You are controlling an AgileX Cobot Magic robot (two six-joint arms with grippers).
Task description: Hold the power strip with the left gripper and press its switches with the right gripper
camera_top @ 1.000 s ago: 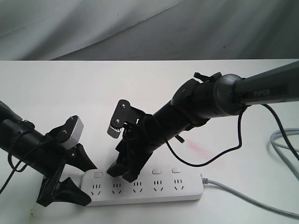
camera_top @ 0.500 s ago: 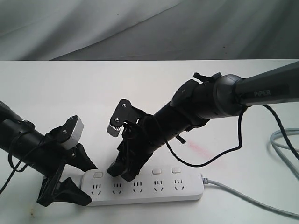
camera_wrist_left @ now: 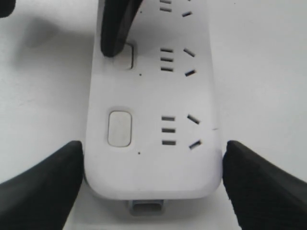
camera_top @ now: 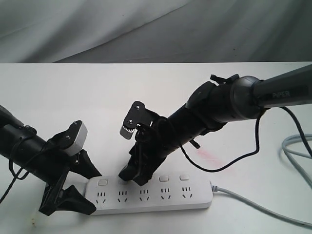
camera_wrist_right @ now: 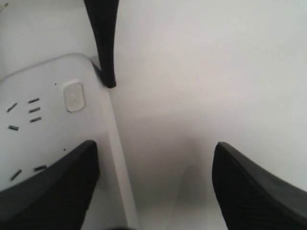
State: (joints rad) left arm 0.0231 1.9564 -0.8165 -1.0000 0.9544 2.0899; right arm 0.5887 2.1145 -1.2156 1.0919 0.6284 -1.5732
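Right now the power strip (camera_top: 151,200) lies flat on the white table (camera_top: 58,97). The left gripper (camera_top: 89,191) clamps its jaws against both sides of the strip's end, opposite the cable (camera_top: 253,204). The right gripper (camera_top: 132,179) hangs over the strip with its jaws spread wide. One finger (camera_wrist_left: 115,28) is down on the second switch (camera_wrist_left: 128,60) from the clamped end.

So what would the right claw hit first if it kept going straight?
Probably the power strip: the right gripper has one finger over the second switch from the end at the left gripper, maybe touching.
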